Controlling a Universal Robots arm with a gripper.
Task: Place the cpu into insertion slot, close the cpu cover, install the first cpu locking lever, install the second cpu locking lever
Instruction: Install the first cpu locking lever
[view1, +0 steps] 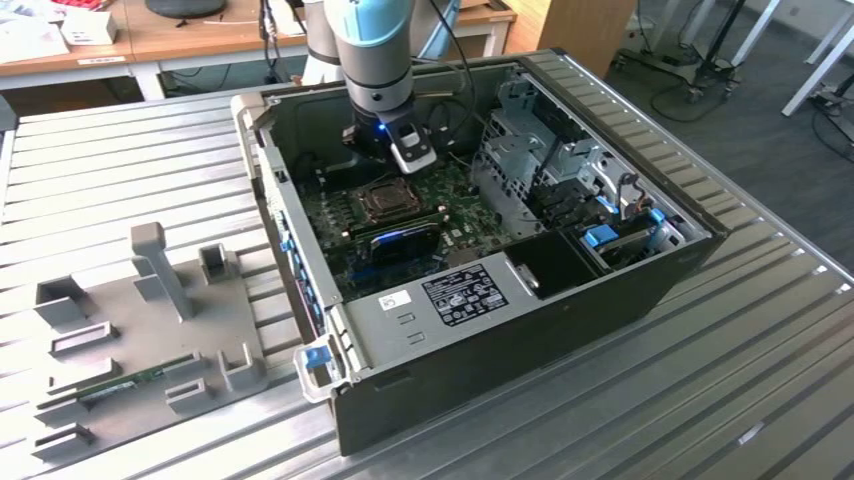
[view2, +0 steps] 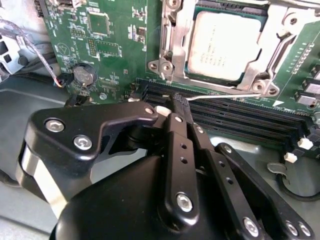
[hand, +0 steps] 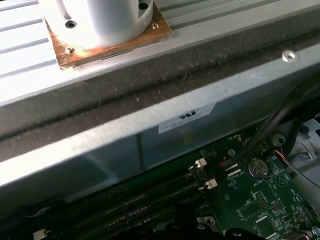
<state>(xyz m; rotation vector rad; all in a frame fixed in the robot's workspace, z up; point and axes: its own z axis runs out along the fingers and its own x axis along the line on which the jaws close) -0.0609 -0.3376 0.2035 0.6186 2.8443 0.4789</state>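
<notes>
- An open computer case lies on a ribbed metal table.
- A grey holder tray with upright posts sits near the table's edge, on the exterior view's left.
- Long black memory slots run across the green board.
- A round coin battery sits on that board.

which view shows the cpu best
The second wrist view: the cpu sits in the insertion slot, its pale face plainly seen. The exterior view shows the socket area only small; the first wrist view shows motherboard instead.
</notes>
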